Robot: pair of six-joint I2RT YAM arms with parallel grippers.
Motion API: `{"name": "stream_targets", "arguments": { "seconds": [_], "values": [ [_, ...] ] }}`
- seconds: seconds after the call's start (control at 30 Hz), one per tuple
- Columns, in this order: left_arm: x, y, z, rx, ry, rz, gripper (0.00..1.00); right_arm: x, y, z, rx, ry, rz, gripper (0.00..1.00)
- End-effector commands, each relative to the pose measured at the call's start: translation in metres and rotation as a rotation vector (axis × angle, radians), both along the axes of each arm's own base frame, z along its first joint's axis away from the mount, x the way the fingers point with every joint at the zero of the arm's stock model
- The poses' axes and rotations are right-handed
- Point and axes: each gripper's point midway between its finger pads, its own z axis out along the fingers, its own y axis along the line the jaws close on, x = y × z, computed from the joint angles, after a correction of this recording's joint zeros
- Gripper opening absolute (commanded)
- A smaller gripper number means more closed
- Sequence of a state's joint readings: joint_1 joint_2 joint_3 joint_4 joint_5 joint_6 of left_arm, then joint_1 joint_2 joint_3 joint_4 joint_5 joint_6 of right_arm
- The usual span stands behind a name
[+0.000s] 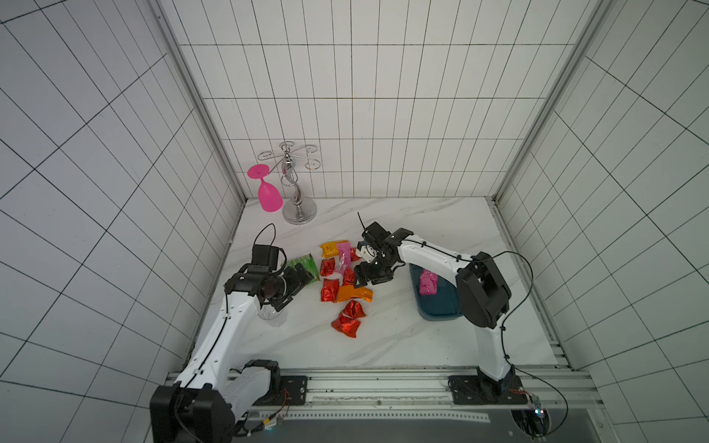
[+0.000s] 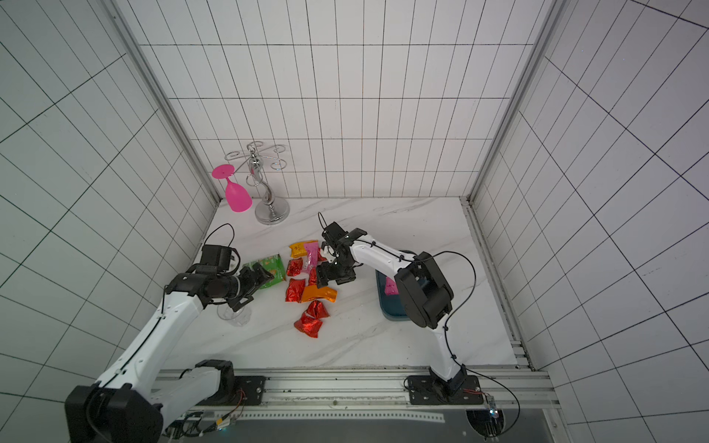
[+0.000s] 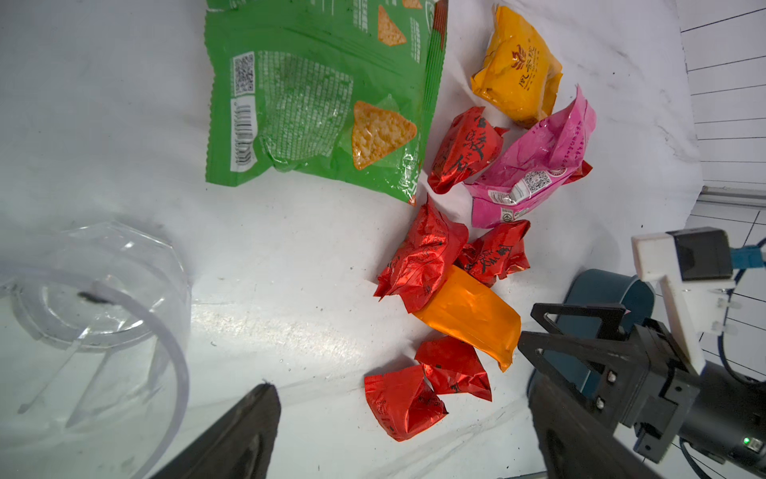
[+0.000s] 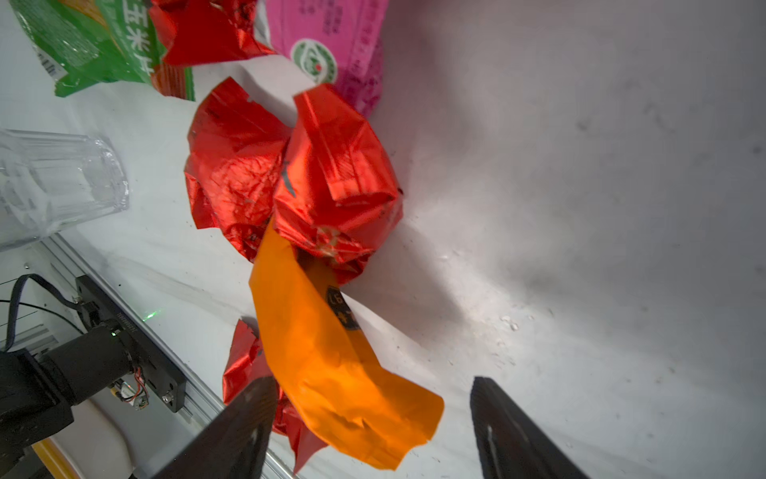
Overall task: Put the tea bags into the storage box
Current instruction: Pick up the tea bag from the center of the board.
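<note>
Several tea bags lie in a loose heap mid-table: red foil ones [image 1: 329, 290], a yellow one [image 1: 333, 248], a pink one [image 1: 344, 256], an orange one [image 1: 355, 294] and a red pair [image 1: 347, 319] nearest the front. The teal storage box [image 1: 437, 311] stands to the right, partly under my right arm, with a pink packet [image 1: 427, 282] inside. My right gripper [image 1: 362, 279] is open just above the orange packet [image 4: 331, 373], whose free end lies between the fingers, unpinched. My left gripper [image 1: 293, 291] is wide open and empty, left of the heap; a red packet [image 3: 400, 400] lies ahead of it.
A green snack bag [image 1: 307, 265] lies flat left of the heap, by my left gripper. A clear plastic cup [image 1: 273, 316] stands under my left wrist. A pink goblet [image 1: 268, 196] and a chrome rack [image 1: 298, 199] stand at the back left corner.
</note>
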State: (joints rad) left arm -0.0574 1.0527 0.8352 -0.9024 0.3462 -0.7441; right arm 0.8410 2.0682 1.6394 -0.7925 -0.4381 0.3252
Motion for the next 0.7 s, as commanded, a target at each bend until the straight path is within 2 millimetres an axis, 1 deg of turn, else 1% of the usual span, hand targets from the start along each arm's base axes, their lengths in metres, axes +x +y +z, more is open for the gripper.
{"name": "stream_targets", "arguments": {
  "seconds": [0.0, 0.1, 0.2, 0.27, 0.33, 0.43, 0.5, 0.57, 0.67],
  "values": [
    [-0.004, 0.002, 0.003, 0.016, -0.013, -0.018, 0.98, -0.008, 0.021, -0.003, 0.035, 0.024, 0.053, 0.78],
    [-0.002, 0.004, 0.005, 0.032, -0.012, -0.030, 0.98, -0.014, 0.027, -0.015, 0.017, 0.041, 0.070, 0.78],
    [0.000, 0.003, 0.002, 0.026, -0.001, -0.036, 0.98, -0.018, 0.024, -0.024, -0.019, 0.041, 0.075, 0.77],
    [0.000, 0.001, -0.002, 0.017, 0.007, -0.039, 0.98, -0.019, 0.020, -0.027, -0.033, 0.041, 0.071, 0.74],
    [0.000, 0.000, -0.004, 0.006, 0.011, -0.036, 0.98, -0.021, 0.016, -0.029, -0.043, 0.043, 0.070, 0.69],
    [0.000, 0.000, -0.004, 0.002, 0.011, -0.033, 0.98, -0.022, 0.013, -0.029, -0.050, 0.041, 0.069, 0.52],
    [-0.001, 0.000, -0.004, 0.005, 0.008, -0.034, 0.98, -0.021, 0.013, -0.027, -0.048, 0.030, 0.065, 0.36],
    [-0.002, 0.000, -0.005, 0.008, 0.009, -0.038, 0.98, -0.019, 0.014, -0.024, -0.039, 0.018, 0.064, 0.24],
    [-0.001, 0.001, -0.004, 0.011, 0.009, -0.046, 0.98, -0.016, 0.016, -0.017, -0.025, 0.000, 0.063, 0.10]
  ]
}}
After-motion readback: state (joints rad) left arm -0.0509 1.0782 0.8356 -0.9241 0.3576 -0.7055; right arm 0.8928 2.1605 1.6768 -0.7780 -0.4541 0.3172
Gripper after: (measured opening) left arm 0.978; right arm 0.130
